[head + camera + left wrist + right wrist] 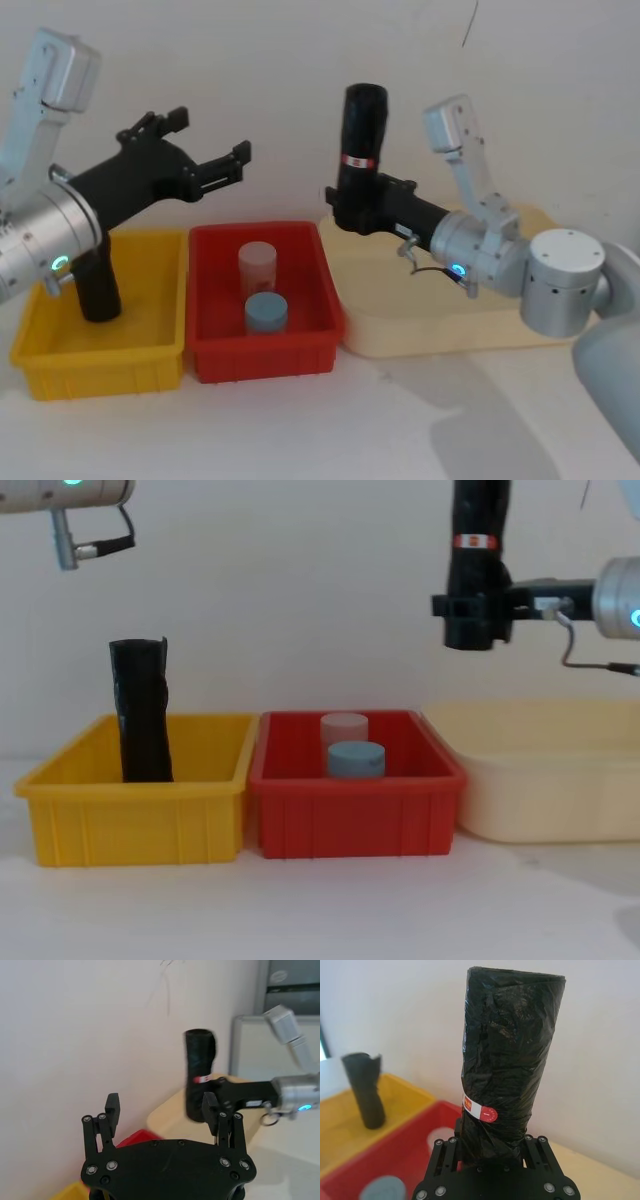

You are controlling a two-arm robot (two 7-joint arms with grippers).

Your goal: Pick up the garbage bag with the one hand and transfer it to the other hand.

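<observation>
Overhead, both arms are taken in by the head view. The left gripper (212, 138), long, black and two-fingered on a silver-grey wrist with a green glowing ring, is held in the air above the yellow plastic bin (100, 365). The right gripper (352, 205), black on a wrist with a blue ring, is raised where the red plastic bin (265, 355) meets the cream shallow tray (420, 335).

The garbage bag (362, 130), a wrinkled black plastic roll with a red-and-white label, is held upright by the right gripper. Its height is made plainer in the chest view, where it (477, 540) is seen from the side, well above the rims of the bins.

The grip is shown closest in the right wrist view: the fingers (462, 1135) are closed tight on the bag's lower end, just below the label. In the left wrist view the left gripper's fingers (112, 1106) are spread wide and nothing is held. The bag (199, 1065) is seen beyond them, apart from both.

A thinner, uneven black roll (140, 710) is stood in the yellow bin. A pale pink cylinder (258, 262) and a grey-blue cylinder (266, 312) are set in the red bin.
</observation>
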